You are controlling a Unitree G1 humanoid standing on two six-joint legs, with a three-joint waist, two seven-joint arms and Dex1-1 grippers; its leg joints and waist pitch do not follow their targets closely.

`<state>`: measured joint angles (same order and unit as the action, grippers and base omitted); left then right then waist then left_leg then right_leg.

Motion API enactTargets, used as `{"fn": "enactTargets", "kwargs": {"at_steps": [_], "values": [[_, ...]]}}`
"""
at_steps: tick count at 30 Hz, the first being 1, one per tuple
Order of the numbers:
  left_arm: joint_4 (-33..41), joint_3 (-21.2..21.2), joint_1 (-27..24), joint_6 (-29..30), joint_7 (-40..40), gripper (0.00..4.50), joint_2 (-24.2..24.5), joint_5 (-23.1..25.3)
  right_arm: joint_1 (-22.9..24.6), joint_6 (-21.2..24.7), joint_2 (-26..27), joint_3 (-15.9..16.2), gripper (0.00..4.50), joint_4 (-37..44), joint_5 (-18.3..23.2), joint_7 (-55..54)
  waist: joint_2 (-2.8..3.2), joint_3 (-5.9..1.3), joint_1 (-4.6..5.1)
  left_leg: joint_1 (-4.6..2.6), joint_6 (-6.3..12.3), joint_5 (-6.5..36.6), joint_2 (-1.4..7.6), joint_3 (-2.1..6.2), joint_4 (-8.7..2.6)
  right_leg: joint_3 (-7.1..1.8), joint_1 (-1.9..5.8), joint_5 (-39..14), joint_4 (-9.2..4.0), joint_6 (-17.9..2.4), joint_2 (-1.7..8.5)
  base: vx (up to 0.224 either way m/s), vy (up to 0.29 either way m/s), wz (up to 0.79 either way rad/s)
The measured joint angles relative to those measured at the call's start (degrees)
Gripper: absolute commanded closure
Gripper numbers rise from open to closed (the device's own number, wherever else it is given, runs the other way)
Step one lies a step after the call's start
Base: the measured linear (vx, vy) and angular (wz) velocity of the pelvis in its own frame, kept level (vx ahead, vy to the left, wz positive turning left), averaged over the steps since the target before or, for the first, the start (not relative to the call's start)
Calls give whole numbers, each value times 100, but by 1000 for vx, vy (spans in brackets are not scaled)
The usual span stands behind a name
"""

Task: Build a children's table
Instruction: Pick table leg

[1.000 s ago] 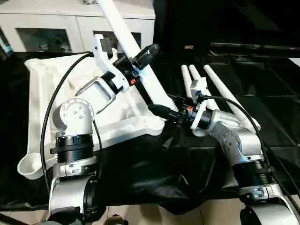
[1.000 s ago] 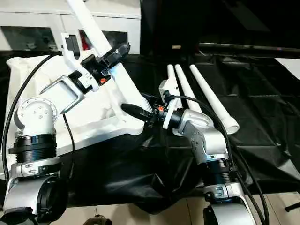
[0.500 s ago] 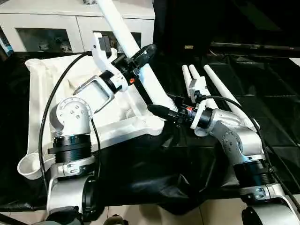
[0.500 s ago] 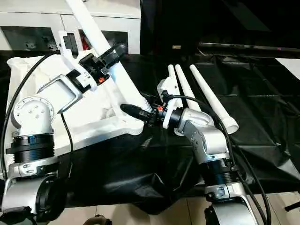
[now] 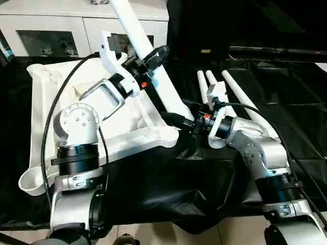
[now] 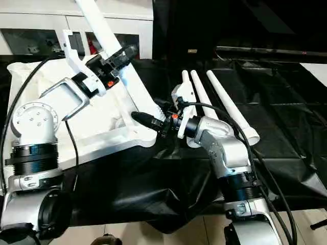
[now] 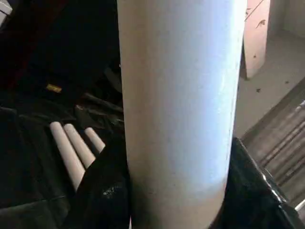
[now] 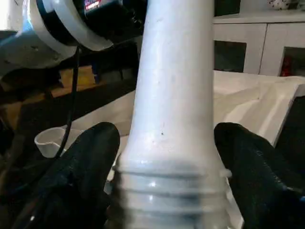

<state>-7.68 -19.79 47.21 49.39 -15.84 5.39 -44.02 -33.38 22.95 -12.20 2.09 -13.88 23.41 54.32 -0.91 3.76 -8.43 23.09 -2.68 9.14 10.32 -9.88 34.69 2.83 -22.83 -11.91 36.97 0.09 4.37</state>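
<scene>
The white tabletop lies underside up on black cloth at the left. One white leg is held tilted in the air. My left gripper is shut on this leg partway up; black fingers press both sides of the leg. My right gripper is open at the leg's lower end. Its fingers flank the leg's threaded base, with a slight gap on one side. Three more legs lie side by side on the cloth at the right.
A white cabinet with glass doors stands behind the tabletop. The tabletop's near left corner socket sticks out toward me. Black cloth hangs in folds over the front edge.
My left gripper has closed onto the leg and its forearm has lifted a little. The right gripper's jaws have widened slightly around the leg's base.
</scene>
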Motion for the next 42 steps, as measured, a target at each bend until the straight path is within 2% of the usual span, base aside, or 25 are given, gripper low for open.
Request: {"fn": "enactTargets", "kwargs": {"at_steps": [3,5,9,12,17,19,26,29,32,33,36,38,39,42], "values": [[14,124,1,11,-21,262,155,110,-6,161,-68,-143,45,193,202,70,0,0,-15,0,0,0,0,0,-3,0,0,0,-3,1,0,0,0,0],[17,238,5,12,-34,262,242,178,-98,428,-96,-308,22,214,451,58,0,0,-16,0,0,0,-1,0,-3,0,0,0,-3,1,0,0,0,0],[87,509,33,86,-170,262,379,316,-698,1047,-274,-963,22,89,957,-343,0,0,-23,-1,-4,-2,-2,0,-4,-1,0,0,-1,1,0,0,0,0],[194,628,47,155,-271,262,401,313,-886,1240,-408,-1131,22,73,1081,-386,0,0,-24,-3,-6,-4,-2,0,-8,0,0,-1,-3,2,0,0,0,0],[195,720,79,200,-364,262,427,310,-886,1753,-821,-734,22,22,1012,-53,0,0,-22,0,-9,-6,-2,-1,-11,0,-3,-2,-6,3,-1,0,0,0],[195,739,79,210,-408,262,421,290,-886,1879,-999,-467,22,38,987,214,-2,1,-25,0,-9,-6,-2,-1,-11,0,-3,-2,-6,3,-1,0,0,0],[306,884,79,265,-488,262,441,275,-900,2025,-1077,-39,22,127,913,512,-5,3,-45,-1,-9,-6,-1,0,-10,-1,-3,-2,-3,3,-1,0,0,0],[339,964,78,248,-416,262,467,409,-970,2001,-991,109,22,127,717,383,-8,5,-48,-1,-13,-8,-1,0,-11,-1,-4,-2,-2,3,-1,0,0,0],[423,1064,83,136,-216,262,463,655,-1150,1913,-726,353,22,15,296,-162,-10,6,-33,-2,-20,-12,0,0,-13,-1,-7,-2,1,3,-1,0,0,0],[444,1080,85,125,-109,262,415,722,-1238,1904,-557,422,39,-95,86,-537,-10,6,-24,-2,-22,-13,0,0,-14,0,-8,-2,1,3,-1,0,0,0],[451,1111,85,88,81,262,328,786,-1237,1901,-285,536,59,-223,-68,-944,-24,14,-36,3,-22,-13,0,0,-15,1,-9,-2,-2,5,-1,0,0,0],[451,1105,85,57,160,262,321,800,-1235,1901,-197,539,69,-232,-78,-1045,-28,16,-41,7,-22,-13,-1,0,-15,0,-10,-2,-6,5,-1,0,0,0],[451,1097,86,34,176,262,320,811,-1235,1893,-157,538,94,-235,-87,-1110,-28,15,-45,8,-21,-13,-1,-1,-15,0,-9,-2,-9,5,-1,0,0,0],[450,1084,86,18,219,262,310,885,-1235,1805,5,533,110,-315,-169,-1245,-28,16,-40,7,-22,-13,-1,0,-17,0,-11,-3,-8,5,-1,0,0,0]]}}
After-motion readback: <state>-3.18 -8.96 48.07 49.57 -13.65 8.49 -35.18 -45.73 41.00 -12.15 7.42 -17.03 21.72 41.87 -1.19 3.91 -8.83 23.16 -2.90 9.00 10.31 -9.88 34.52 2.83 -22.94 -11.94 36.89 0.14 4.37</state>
